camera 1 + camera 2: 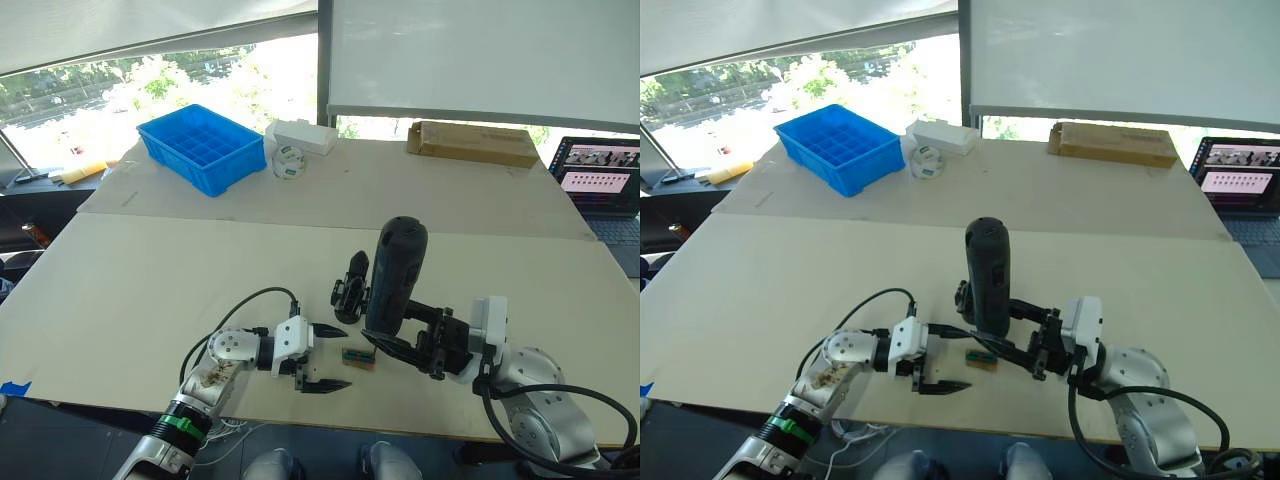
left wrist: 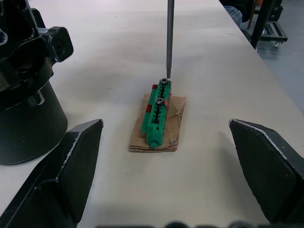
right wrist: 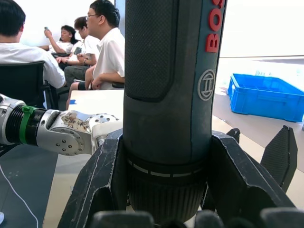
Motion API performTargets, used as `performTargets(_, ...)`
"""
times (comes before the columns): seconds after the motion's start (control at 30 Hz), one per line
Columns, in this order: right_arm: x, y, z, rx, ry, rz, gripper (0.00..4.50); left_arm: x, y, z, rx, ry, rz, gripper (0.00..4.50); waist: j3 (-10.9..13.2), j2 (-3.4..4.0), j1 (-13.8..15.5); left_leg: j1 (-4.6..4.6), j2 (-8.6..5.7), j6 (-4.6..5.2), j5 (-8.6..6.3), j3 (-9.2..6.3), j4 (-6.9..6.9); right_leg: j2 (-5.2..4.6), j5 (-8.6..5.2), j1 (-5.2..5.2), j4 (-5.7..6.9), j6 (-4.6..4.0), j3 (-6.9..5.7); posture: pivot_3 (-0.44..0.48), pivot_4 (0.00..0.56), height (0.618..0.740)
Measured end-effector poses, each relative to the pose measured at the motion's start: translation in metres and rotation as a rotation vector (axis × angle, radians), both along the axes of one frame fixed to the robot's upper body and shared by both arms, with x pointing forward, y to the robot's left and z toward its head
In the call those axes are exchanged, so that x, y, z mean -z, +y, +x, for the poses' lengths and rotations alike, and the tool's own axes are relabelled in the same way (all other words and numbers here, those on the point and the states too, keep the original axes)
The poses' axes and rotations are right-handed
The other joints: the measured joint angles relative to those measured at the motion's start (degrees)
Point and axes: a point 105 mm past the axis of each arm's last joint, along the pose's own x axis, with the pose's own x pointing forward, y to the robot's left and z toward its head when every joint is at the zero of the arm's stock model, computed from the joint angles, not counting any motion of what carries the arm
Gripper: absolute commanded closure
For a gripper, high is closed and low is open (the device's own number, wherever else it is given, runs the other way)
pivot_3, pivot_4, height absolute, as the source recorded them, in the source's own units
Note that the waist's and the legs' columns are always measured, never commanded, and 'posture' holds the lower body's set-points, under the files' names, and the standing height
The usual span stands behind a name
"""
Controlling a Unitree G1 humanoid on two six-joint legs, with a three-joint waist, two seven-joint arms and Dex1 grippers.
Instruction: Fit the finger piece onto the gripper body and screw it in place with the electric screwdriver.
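Black electric screwdriver [image 1: 396, 275] stands upright, pinched by the right pincer [image 1: 400, 345]; left pincer [image 1: 325, 357] spread nearby.

Your right gripper [image 1: 400, 350] holds the screwdriver [image 1: 396, 275] upright, its bit [image 2: 169, 38] touching the far screw of the block [image 1: 358, 357]. You have that block between the two grippers, just right of the left gripper [image 1: 328, 357], resting on the table [image 1: 150, 290]. The gripper body [image 1: 350, 288] stands just behind the block, left of the screwdriver. Far behind the left gripper you have the bin [image 1: 203, 148]; a box [image 1: 472, 143] lies far behind the right one.
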Motion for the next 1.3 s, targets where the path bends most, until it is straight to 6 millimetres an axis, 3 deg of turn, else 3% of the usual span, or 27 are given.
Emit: performTargets(1.3, 0.0014, 0.0046, 0.0009, -0.001, -0.003, -0.012, 2.58, -0.0002, -0.0002, -0.0004, -0.010, 0.016, 0.005, 0.00, 0.00, 0.00, -0.03, -0.03, 0.00, 0.00, 0.00, 0.00, 0.00, 0.01, 0.00, -0.02, -0.01, 0.01, -0.01, 0.000, 0.150, 0.740)
